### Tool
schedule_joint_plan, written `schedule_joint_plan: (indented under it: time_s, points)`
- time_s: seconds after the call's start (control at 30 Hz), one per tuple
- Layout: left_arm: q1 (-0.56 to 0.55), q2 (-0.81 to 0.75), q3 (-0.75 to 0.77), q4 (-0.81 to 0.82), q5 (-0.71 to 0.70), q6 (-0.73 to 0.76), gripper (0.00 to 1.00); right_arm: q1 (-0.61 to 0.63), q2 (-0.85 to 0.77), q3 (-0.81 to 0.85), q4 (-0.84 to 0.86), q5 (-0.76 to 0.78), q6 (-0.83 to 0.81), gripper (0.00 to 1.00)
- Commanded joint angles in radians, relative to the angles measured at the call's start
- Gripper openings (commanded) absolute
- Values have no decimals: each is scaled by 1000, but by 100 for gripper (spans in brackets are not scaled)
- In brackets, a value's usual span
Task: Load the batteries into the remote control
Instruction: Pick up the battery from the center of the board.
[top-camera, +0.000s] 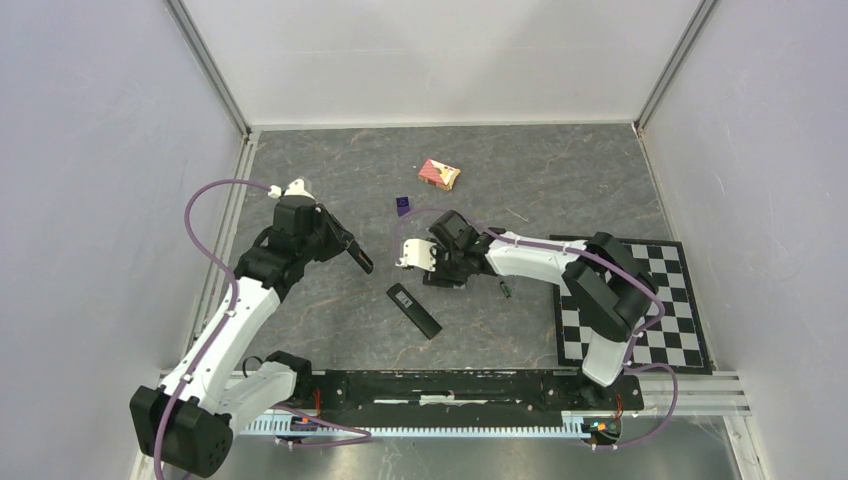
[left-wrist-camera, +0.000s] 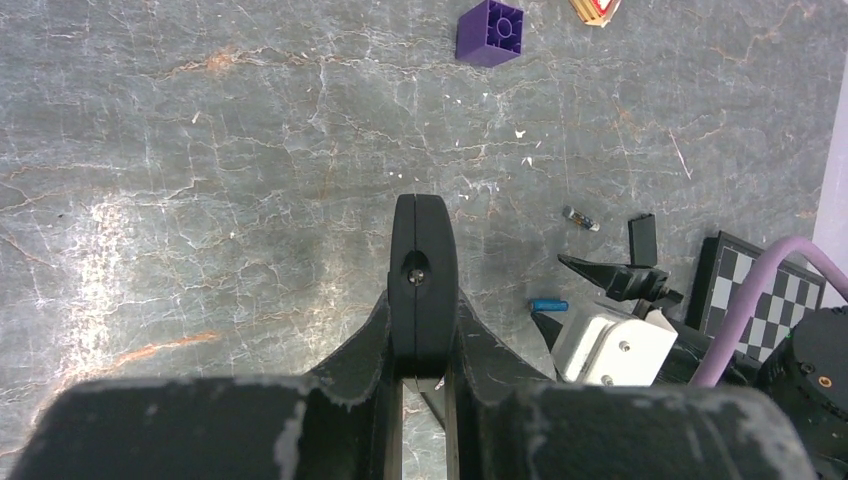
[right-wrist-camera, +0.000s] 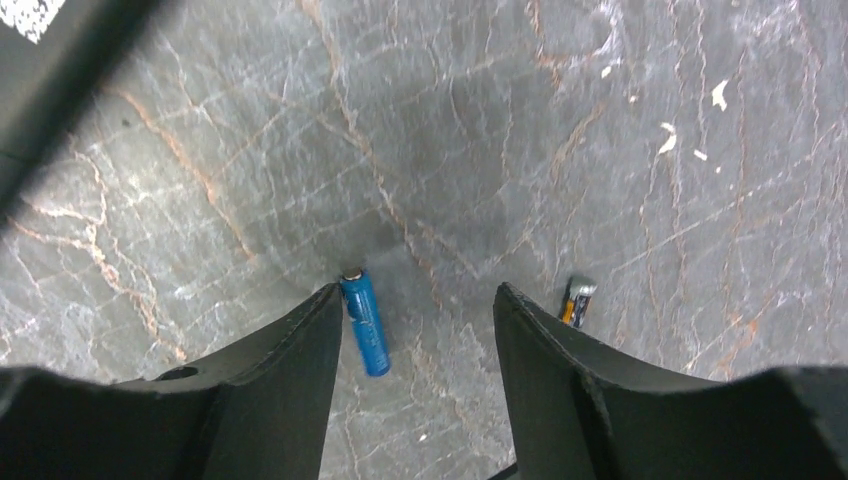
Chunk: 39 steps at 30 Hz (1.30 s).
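While the remote control (top-camera: 413, 311) lies flat on the table (top-camera: 300, 180) closest to the arm bases, both batteries are out on the table, so I think the job is at step 1 — picking up a battery. I cannot tell if the remote's battery slot is open. Just past the remote, the right gripper (right-wrist-camera: 415, 295) hangs low over the table with its 2 fingers spread wide and nothing held. The blue battery (right-wrist-camera: 365, 322) lies between those fingers, right up against 1 of them and not in the middle. The dark battery (right-wrist-camera: 578, 298) lies just outside the other finger. The next move likely calls for a tiny slide sideways so the blue battery sits in the middle, then a soft drop and a slow squeeze — it is thin and round and could roll away. Off to the left, the left gripper (left-wrist-camera: 421, 240) floats above the table with its fingers pressed together on nothing. Farther back sit a purple cube (top-camera: 403, 206) and, farthest, a red-and-white box (top-camera: 439, 174), both well apart from the batteries.
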Motion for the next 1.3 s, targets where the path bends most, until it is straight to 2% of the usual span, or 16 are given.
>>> schedule_joint_plan:
  time_s: [0.0, 0.2, 0.53, 0.6, 0.7, 0.83, 0.9, 1.07, 1.27]
  points:
    - [12, -5, 34, 24, 21, 34, 2, -22, 67, 44, -41, -62, -54, 60]
    - [17, -11, 28, 21, 24, 26, 2, -79, 53, 61, -90, -120, -35, 59]
    - [20, 2, 20, 44, 37, 22, 2, -98, 80, 58, -130, -135, 96, 46]
    - [21, 8, 24, 45, 44, 22, 2, -100, 85, 55, -130, -125, 117, 49]
    - [23, 6, 22, 45, 45, 23, 2, -107, 83, 52, -145, -118, 137, 58]
    - [24, 1, 11, 50, 45, 19, 2, -119, 84, 54, -178, -116, 153, 59]
    - [24, 2, 8, 53, 45, 15, 2, -124, 95, 59, -196, -115, 164, 55]
    - [25, 8, 6, 57, 63, 15, 2, -132, 128, 69, -223, -99, 189, 35]
    - [26, 17, -4, 84, 104, 13, 2, -135, 114, 44, -154, -77, 225, 15]
